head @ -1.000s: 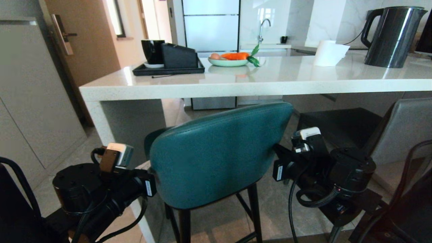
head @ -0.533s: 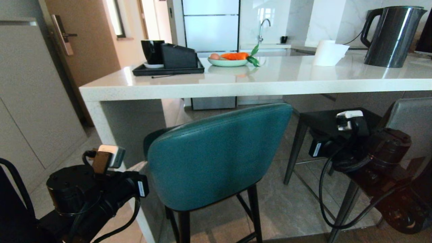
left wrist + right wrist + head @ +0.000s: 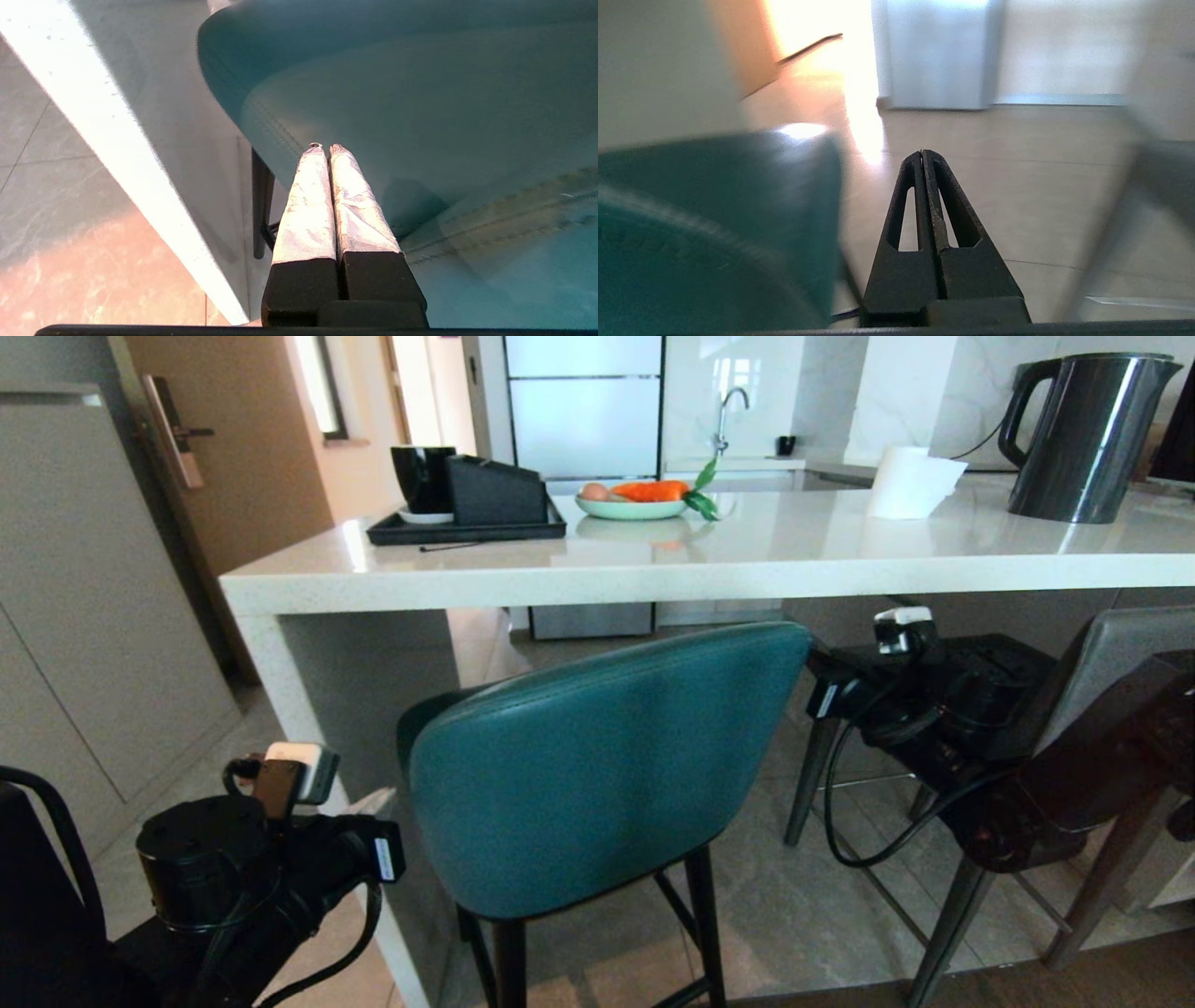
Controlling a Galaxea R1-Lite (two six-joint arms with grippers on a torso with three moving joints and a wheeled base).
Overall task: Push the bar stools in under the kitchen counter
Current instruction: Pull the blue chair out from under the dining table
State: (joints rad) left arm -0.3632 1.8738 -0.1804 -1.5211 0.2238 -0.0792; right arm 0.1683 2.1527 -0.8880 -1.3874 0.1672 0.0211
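While a carrot lies on the plate [image 3: 631, 509]

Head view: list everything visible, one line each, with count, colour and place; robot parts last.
teal stool: one, teal back, black legs, front centre, at the counter edge
grey stool: one, grey, right, partly behind the right arm
kitchen counter: one, white speckled, across the middle
tray: one, black, counter left, holding a black cup and black box
plate: one, pale green, with carrot
paper roll: one, white
kettle: one, dark, counter right
left gripper: fingers shut, at the teal back
right gripper: fingers shut, right of the teal stool
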